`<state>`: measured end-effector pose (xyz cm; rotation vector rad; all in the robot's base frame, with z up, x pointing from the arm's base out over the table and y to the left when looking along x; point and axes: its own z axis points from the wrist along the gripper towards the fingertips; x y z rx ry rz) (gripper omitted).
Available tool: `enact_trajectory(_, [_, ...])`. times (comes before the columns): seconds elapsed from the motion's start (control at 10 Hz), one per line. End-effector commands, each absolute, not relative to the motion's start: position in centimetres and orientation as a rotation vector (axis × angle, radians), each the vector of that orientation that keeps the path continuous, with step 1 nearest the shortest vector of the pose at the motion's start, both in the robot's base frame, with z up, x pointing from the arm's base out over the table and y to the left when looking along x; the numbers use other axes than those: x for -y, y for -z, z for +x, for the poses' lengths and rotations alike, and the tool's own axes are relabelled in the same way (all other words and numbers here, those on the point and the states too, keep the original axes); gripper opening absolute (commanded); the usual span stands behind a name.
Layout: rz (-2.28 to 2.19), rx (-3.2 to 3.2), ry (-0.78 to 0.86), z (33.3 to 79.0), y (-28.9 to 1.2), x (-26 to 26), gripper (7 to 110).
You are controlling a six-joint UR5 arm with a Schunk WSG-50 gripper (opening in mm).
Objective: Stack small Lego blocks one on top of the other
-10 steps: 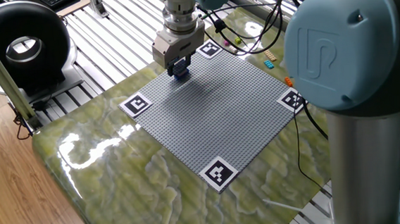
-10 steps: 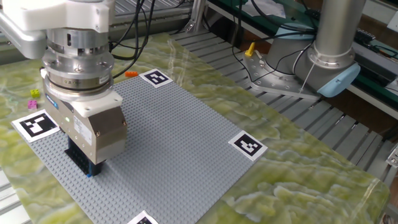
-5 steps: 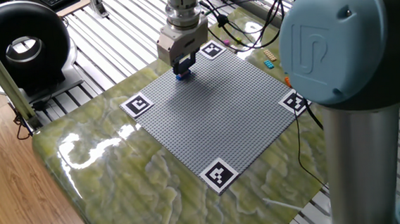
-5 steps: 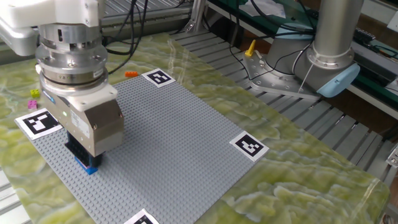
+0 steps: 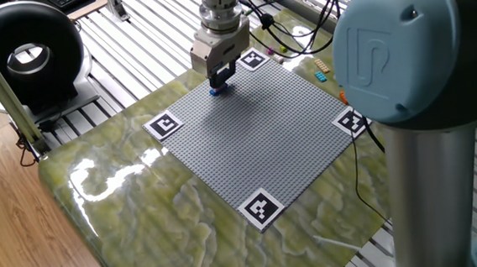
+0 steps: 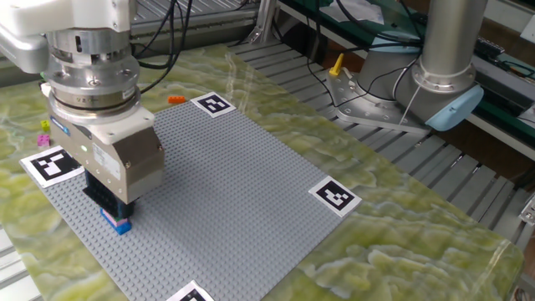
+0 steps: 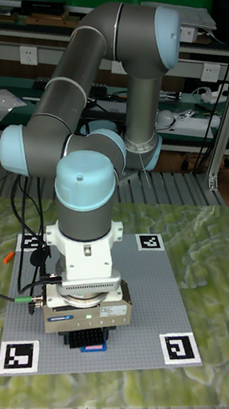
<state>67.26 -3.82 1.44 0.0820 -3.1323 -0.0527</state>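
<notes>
A short stack of small Lego blocks (image 6: 118, 221), a pink one on a blue one, stands on the grey baseplate (image 6: 230, 184) near its left corner. The one fixed view shows the stack only as a blue speck (image 5: 216, 90), and the tall fixed view as a blue edge (image 7: 93, 347). My gripper (image 6: 106, 199) hangs just above the stack, its black fingers clear of the blocks and holding nothing. It also shows in the one fixed view (image 5: 219, 78) and the tall fixed view (image 7: 88, 338).
Marker tags (image 6: 211, 104) (image 6: 334, 196) (image 6: 48, 165) sit at the baseplate's corners. Loose small bricks lie off the plate: orange (image 6: 175, 99), yellow and pink (image 6: 44, 125), cyan (image 5: 320, 75). The arm's base (image 6: 445, 67) and cables stand behind the table.
The gripper has risen off the baseplate and the block stack has stayed on the plate, now showing below the fingers.
</notes>
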Motion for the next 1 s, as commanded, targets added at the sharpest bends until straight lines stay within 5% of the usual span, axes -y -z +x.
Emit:
enact_trajectory(0.0, [-0.152,3.154,0.068,68.2,-2.2,2.9,44])
enact_trajectory(0.2, [-0.277,3.137,0.136,67.7,-2.3,1.3,44])
enact_trajectory(0.3, [-0.277,3.139,0.112,67.3,-2.3,1.5,7])
enact_trajectory(0.9, [-0.146,3.278,0.017,68.7,-3.2,2.6,7])
